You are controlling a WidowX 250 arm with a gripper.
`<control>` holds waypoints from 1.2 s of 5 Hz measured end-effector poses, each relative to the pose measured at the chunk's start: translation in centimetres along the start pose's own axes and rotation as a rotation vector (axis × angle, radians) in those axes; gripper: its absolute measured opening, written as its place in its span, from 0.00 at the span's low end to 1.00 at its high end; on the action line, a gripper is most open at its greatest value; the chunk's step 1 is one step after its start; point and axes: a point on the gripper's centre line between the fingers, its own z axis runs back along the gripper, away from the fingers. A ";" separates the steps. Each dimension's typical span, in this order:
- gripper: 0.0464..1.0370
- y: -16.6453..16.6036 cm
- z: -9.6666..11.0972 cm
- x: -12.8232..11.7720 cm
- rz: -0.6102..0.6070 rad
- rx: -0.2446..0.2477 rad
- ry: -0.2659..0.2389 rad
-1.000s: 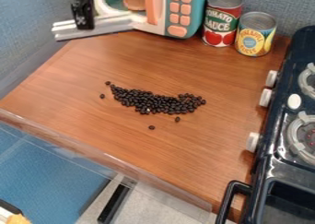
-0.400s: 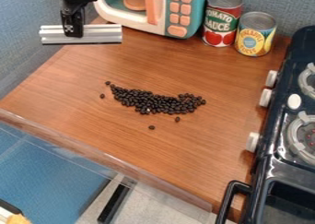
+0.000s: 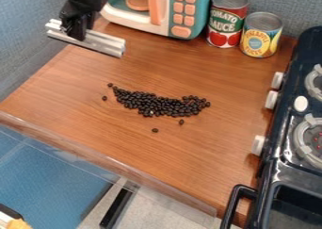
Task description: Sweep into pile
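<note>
Camera view: You have the black arm coming in from the top edge, toward the left, with its tool (image 3: 76, 34) hanging at the back left of the worktop (image 3: 213, 162).
Tool state: It is closed on a silver bar (image 3: 104, 43), left of the bar's middle; you cannot tell how wide the gap is.
Bar: Its right end slants toward you, its left end back toward the wall (image 3: 25, 39). It is well apart from the beans.
Bean pile: Your dark beans (image 3: 157, 105) lie in a long, shallow curved band around the middle of the worktop, nearer to you than the bar and to its right.
Stray beans: Two lie just off the band's left end, one (image 3: 104, 98) clear of it. On your side of the band are two more, one (image 3: 181, 122) just beside it and one (image 3: 155, 130) farther out.
Back of worktop: A toy microwave (image 3: 200, 11) in teal, white and orange stands right of the bar. Just beside it is a red can (image 3: 226, 20), then a shorter yellow can (image 3: 260, 35).
Right side: You have a dark toy stove (image 3: 277, 162) with pale knobs and a black handle (image 3: 236, 195).
Near edge: A clear strip (image 3: 125, 171) runs along it.
</note>
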 end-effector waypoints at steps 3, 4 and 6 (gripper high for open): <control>0.29 -0.4 -3.3 1.2 -0.391 0.020 -0.133; 0.29 0.3 -4.0 1.0 -0.400 0.001 -0.133; 0.29 0.5 -5.0 -1.5 -0.388 -0.053 -0.097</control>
